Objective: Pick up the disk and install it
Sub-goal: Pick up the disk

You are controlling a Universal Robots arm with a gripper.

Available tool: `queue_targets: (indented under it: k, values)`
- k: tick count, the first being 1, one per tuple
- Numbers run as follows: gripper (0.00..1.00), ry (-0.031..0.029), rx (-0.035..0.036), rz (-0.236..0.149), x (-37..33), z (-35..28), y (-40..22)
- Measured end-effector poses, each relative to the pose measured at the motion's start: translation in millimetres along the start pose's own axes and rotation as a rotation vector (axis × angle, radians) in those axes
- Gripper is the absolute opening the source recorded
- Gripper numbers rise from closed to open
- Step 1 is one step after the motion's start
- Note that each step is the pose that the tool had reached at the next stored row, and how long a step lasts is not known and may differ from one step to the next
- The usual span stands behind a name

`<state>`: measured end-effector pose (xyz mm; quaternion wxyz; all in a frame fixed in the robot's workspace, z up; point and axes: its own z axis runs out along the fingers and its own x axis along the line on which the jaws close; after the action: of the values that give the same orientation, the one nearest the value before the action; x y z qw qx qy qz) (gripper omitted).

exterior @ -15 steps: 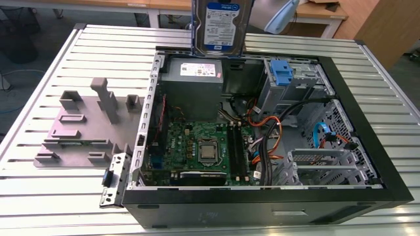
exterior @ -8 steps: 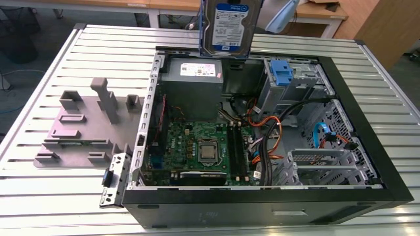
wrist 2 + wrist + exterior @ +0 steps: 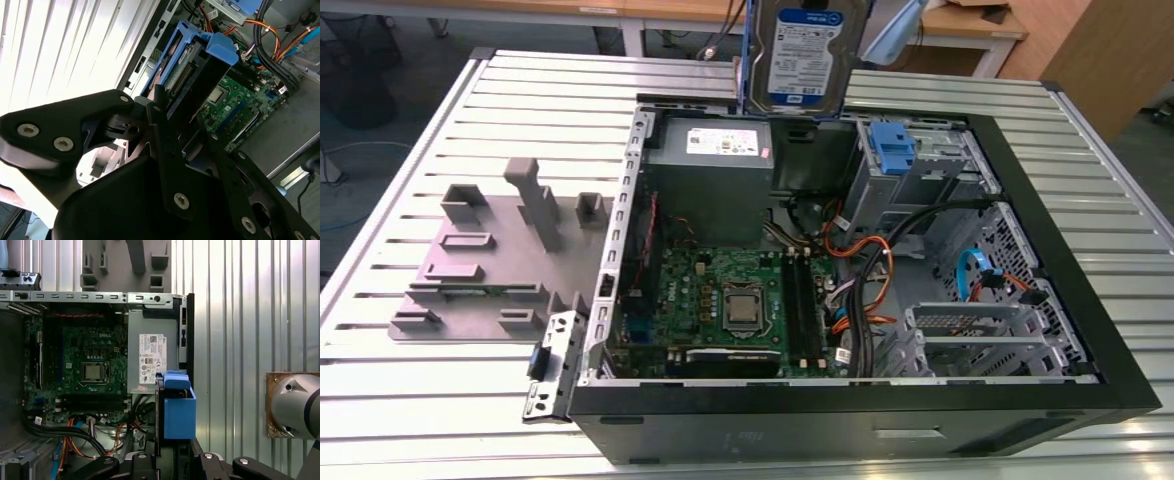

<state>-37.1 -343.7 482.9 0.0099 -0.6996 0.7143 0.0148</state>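
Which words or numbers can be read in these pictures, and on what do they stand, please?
Label on the disk, upright above the case: print too small to read.
White sticker on the power supply: print too small to read.
Nothing can be quoted reliably.

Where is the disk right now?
In the exterior view the disk hangs upright at the top middle, just above the grey power-supply box of the open case.

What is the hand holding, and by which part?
The flat silver hard drive in its blue plastic carrier, gripped across the carrier's sides by the hand.
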Motion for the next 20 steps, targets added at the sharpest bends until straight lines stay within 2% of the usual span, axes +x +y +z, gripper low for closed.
queue_targets:
  k: [6,20]
  values:
    - [0.35,0.0,0.0,0.0,-0.2,0.1,-7.1]
    - [0.35,-0.0001,0.0001,0.0,0.9,0.4,-17.0]
